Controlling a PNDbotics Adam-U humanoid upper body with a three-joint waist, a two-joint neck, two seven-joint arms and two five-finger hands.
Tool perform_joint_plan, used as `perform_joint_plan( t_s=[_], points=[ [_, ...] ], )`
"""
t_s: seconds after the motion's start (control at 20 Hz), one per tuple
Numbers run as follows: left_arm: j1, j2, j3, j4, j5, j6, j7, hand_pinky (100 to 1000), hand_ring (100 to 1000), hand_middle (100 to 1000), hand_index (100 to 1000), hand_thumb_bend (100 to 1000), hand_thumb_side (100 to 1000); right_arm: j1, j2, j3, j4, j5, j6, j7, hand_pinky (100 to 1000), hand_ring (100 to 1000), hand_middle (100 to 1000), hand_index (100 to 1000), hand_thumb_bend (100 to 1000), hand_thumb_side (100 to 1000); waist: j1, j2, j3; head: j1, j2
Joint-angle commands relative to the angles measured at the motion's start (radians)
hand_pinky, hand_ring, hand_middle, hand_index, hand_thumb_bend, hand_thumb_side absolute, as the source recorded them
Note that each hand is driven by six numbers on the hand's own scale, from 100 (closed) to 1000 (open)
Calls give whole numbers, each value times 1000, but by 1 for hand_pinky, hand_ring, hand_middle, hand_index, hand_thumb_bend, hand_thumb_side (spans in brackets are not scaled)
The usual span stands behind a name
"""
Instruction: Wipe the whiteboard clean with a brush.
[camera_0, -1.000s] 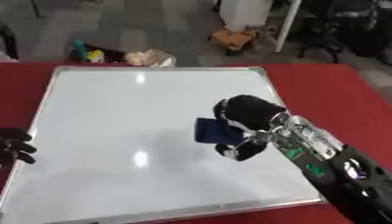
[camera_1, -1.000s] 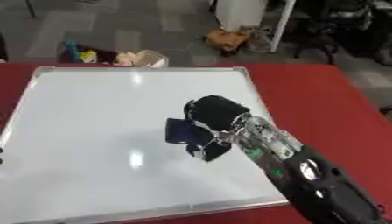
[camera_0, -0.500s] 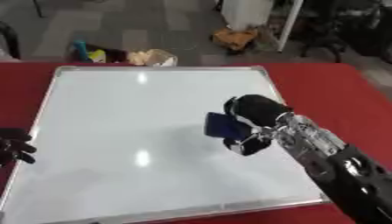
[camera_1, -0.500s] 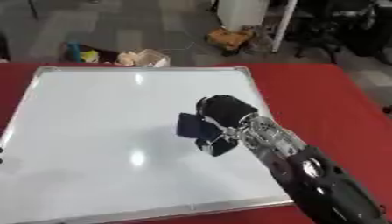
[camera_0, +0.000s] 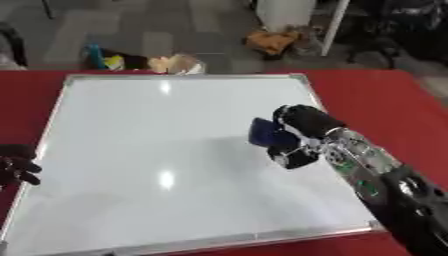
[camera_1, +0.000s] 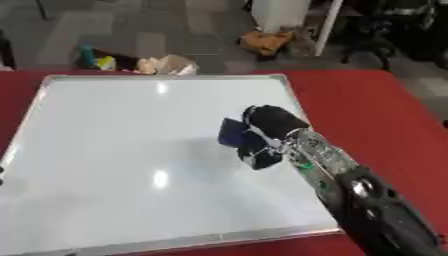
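Red counter (camera_0: 385, 100) carries the whiteboard (camera_0: 157, 150). Right hand (camera_0: 302, 131) holds a blue brush (camera_0: 262, 134) above its right half, fingers curled around it. Left hand (camera_0: 16, 167) rests at the left edge, fingers curled, holding nothing.

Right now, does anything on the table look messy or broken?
Nothing stands out. The whiteboard lies flat on the red table, with no marks I can see, and the right hand holds the blue brush above it.

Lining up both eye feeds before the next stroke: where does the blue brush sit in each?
Left eye view: brush right of centre, in the right hand.
Right eye view: brush at centre.
Shared landmark: whiteboard glare spot, lower left of the brush.
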Motion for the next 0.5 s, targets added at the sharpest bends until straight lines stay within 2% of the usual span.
perform_joint_plan(
  t_s=[0.05, 0.5],
  points=[
    [-15, 19, 8, -18, 0, -4, 2, 475, 541, 558, 654, 701, 913, -9, -34, -27, 9, -19, 13, -19, 662, 532, 502, 269, 123, 164, 5, -9, 3, 3, -12],
    [-15, 21, 10, -19, 0, -4, 3, 475, 541, 558, 654, 702, 913, -4, -37, -58, 45, -48, 45, -55, 657, 524, 493, 265, 100, 149, 4, -6, 6, 6, -14]
  ],
)
